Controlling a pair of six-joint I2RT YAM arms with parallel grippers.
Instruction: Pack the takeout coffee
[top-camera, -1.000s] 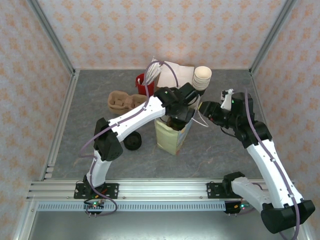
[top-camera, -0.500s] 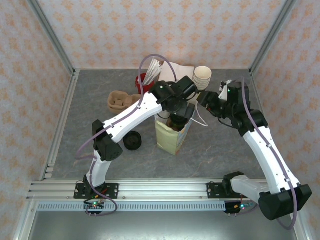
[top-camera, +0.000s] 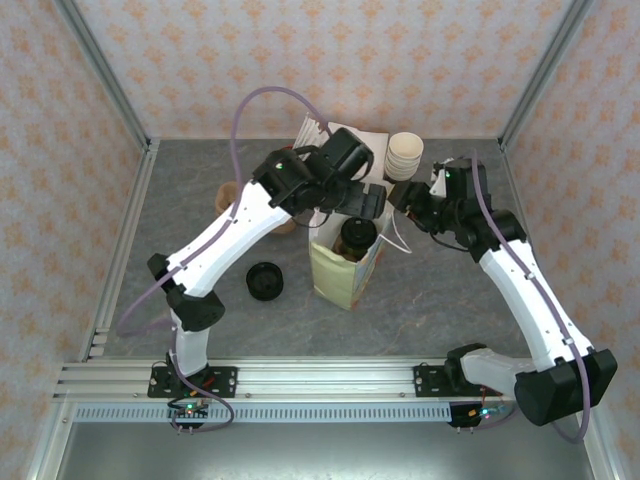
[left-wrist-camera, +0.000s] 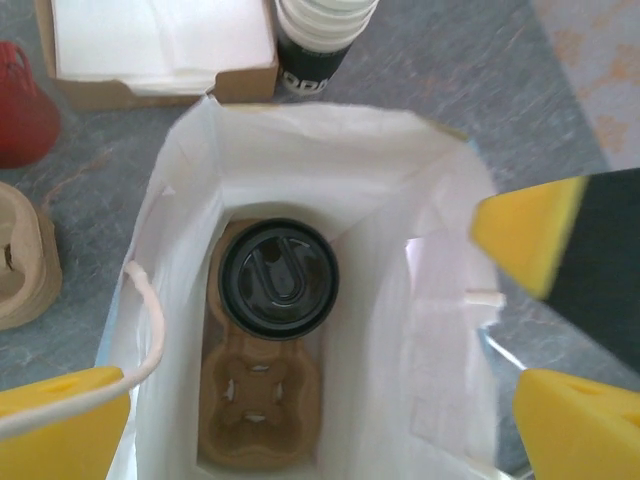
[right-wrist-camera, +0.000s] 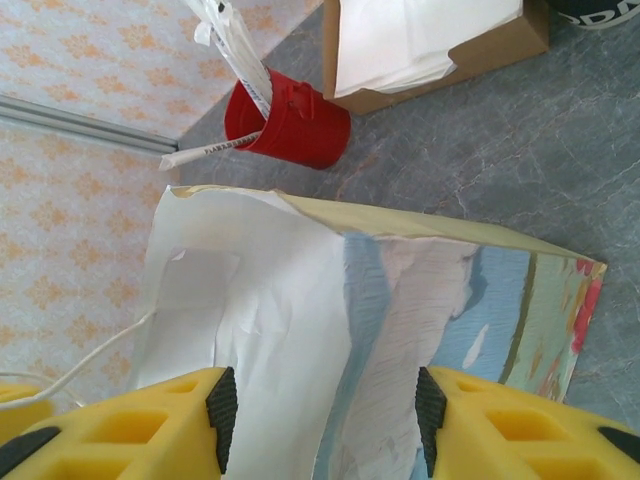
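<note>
Marbled grey tabletop (top-camera: 430, 300); glossy round-lidded coffee (left-wrist-camera: 278, 278) inside paper bag (left-wrist-camera: 440, 330).

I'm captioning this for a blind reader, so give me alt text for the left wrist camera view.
Looking straight down into an open white paper bag, the takeout coffee with its black lid sits in one pocket of a brown cardboard carrier at the bottom. The left gripper is open, its yellow fingertips at the lower corners.
</note>
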